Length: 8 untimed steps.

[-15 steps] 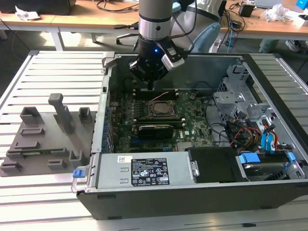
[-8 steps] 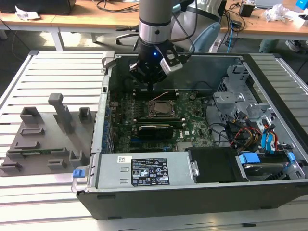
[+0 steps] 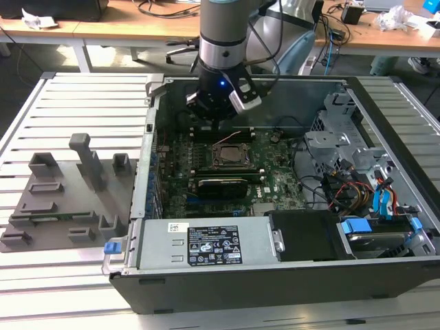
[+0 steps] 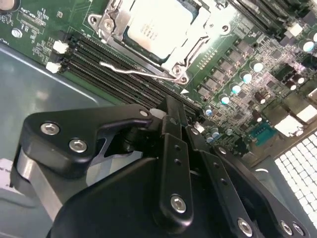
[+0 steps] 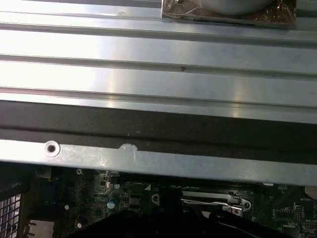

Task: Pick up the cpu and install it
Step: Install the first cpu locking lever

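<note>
inside the open case point(image 3: 385, 275), the cpu point(image 4: 157, 26) sits in its socket frame point(image 4: 190, 52), tool point(image 4: 171, 111) nearby.

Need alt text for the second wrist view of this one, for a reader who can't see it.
The cpu, a silver square chip, sits in the metal socket frame on the green motherboard, with the black end effector hanging above the memory slots beside it. A thin wire lever lies along the socket's edge.

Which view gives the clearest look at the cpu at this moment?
The second wrist view: the cpu sits in the socket frame, its silver top plainly visible. In the exterior view it is a small square on the motherboard, below the gripper.
</note>
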{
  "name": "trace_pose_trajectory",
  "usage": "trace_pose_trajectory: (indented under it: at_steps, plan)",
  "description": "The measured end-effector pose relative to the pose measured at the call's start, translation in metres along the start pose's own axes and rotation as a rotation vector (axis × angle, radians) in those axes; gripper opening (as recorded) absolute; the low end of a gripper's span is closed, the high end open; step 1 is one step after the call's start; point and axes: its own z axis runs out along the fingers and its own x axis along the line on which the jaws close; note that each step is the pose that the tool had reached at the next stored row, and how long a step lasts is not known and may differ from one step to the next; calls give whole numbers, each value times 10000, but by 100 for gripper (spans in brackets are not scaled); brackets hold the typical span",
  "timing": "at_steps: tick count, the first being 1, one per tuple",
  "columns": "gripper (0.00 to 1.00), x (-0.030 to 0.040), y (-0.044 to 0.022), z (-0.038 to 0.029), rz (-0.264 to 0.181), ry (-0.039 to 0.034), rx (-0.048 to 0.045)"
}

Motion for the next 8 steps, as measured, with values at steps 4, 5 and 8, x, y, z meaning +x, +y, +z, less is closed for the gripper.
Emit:
trace_pose_trajectory:
  at_steps: [4,5,8]
  plan:
    - [11,-115,-15,68,5,71,-6]
    - [11,-130,-18,90,7,84,-5]
    - [11,-155,-23,147,8,106,-7]
